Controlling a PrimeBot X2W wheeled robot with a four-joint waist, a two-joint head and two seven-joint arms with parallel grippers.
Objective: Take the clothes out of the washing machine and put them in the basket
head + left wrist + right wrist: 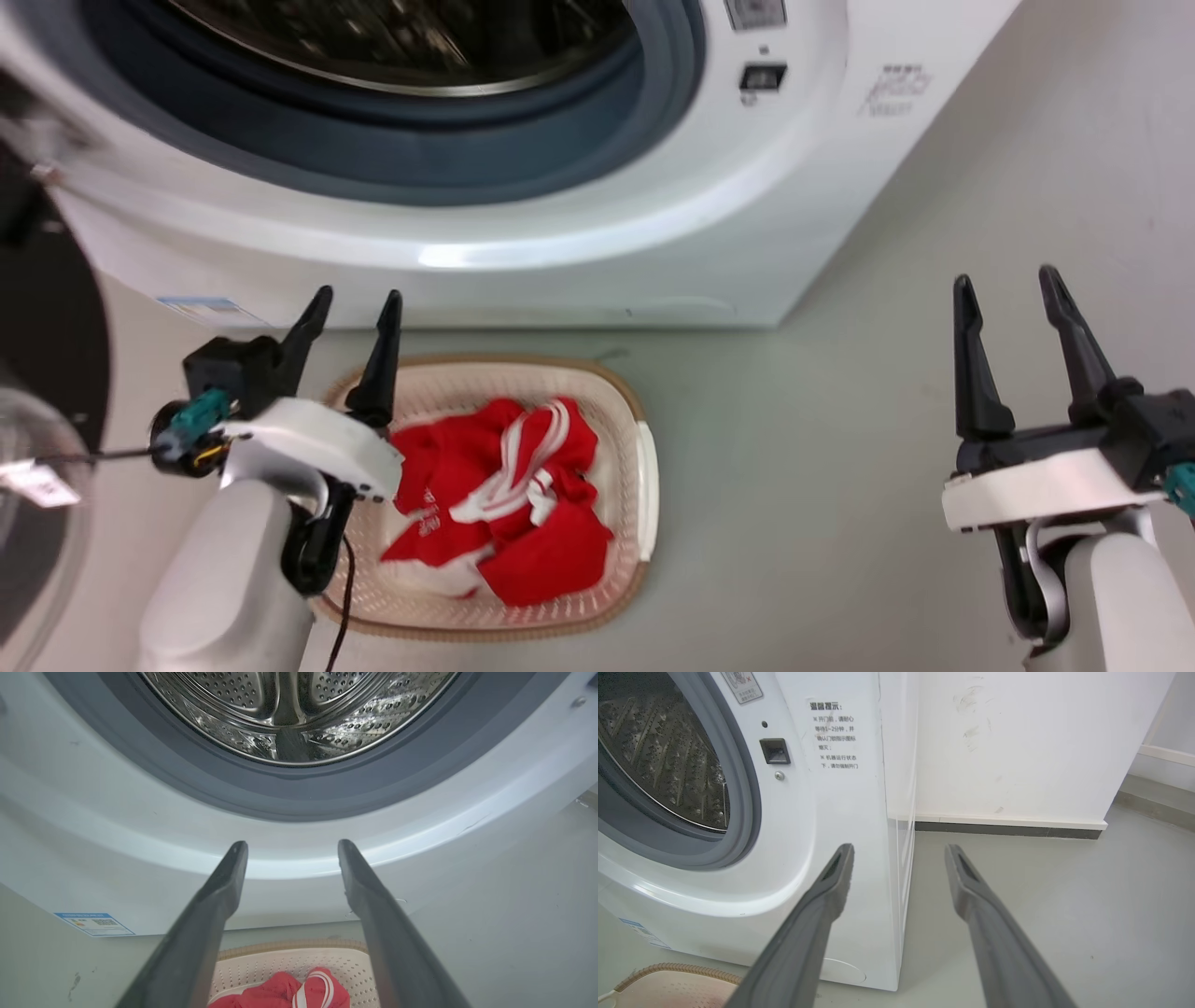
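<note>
Clothes (504, 495): red soft fabric with white stripe bands, crumpled in a loose heap inside the basket (644, 471). The basket sits on the grey floor (822, 485) just in front of the washing machine (579, 243), below the porthole. Basket material: cream perforated plastic, rounded rectangle, brown woven-look rim. Left tool (358, 295): fingers apart, nothing between them, hanging above the basket's left side. The heap lies below it and just to its right, not touching. In the left wrist view the tips point at the machine front. Right tool (1005, 276): fingers likewise apart and empty, well off to the right over bare floor. Left arm clearly the nearer. The heap has no clear long axis; one white band loops across its middle. Drum (289, 714): shiny perforated steel with raised ribs. The part on view holds no red fabric, but its upper part is cut off, so emptiness cannot be confirmed. Judgement: unloading looks finished or nearly so. Any next move turns on checking the drum, ahead of and above the left tool, not on the basket beneath it.
</note>
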